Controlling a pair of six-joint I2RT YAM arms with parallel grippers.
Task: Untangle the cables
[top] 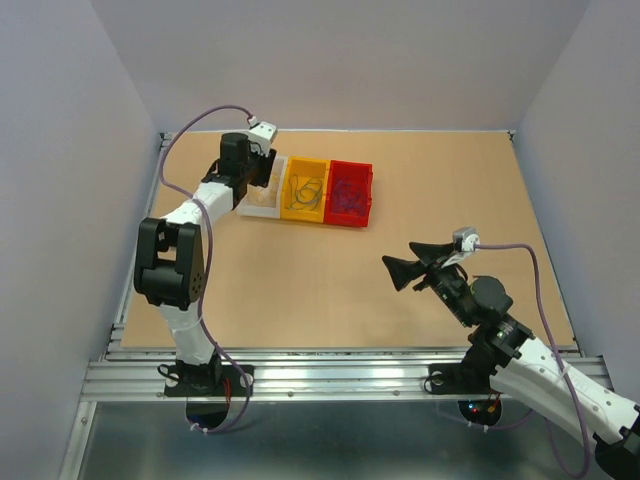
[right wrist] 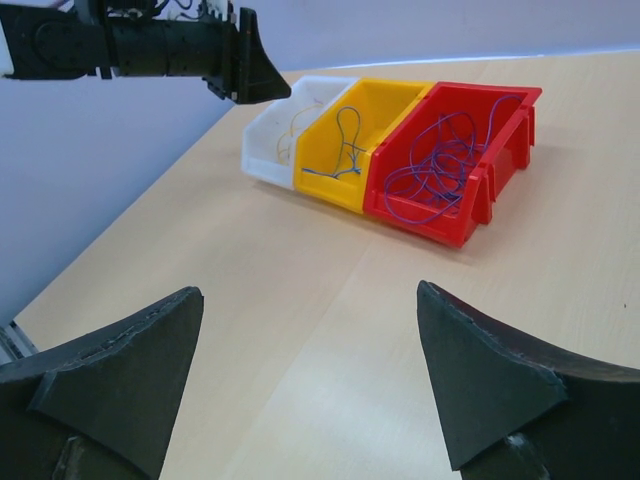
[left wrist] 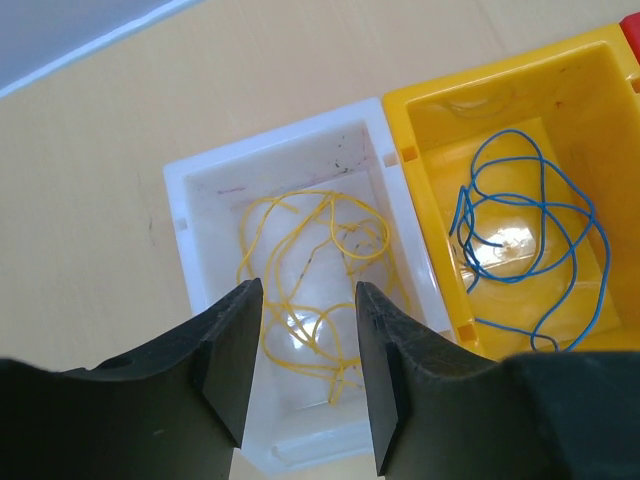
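Hovering over the white bin (left wrist: 270,138), the left tool (left wrist: 305,300) points at a slant, more sideways than down, with its two dark fingers parted and nothing caught between them. A loose tangle of yellow cables (left wrist: 320,250) lies on the floor of that bin, directly under the tool; in the left wrist view several strands show through the gap between the fingers, and others curl out toward the bin's far wall. I cannot tell whether the fingertips touch any strand, though none looks lifted.

Just beside the white bin, on its right and touching it, sits the yellow bin (left wrist: 560,85). A single blue cable (left wrist: 520,215) lies coiled in broad loops on its floor, off to the right of the left tool and apart from it. Next in the same row is the red bin (right wrist: 500,150), holding a loose heap of purple-blue cables (right wrist: 435,165), some of them arching up against its back wall.

All three bins stand in a line at the far left part of the desk (top: 350,290).

Well apart from them, the right tool (right wrist: 310,295) hangs above bare desk near the front right, aimed toward the bins. Its fingers are spread wide and hold nothing, and every cable lies far ahead of it, none close to its tips.
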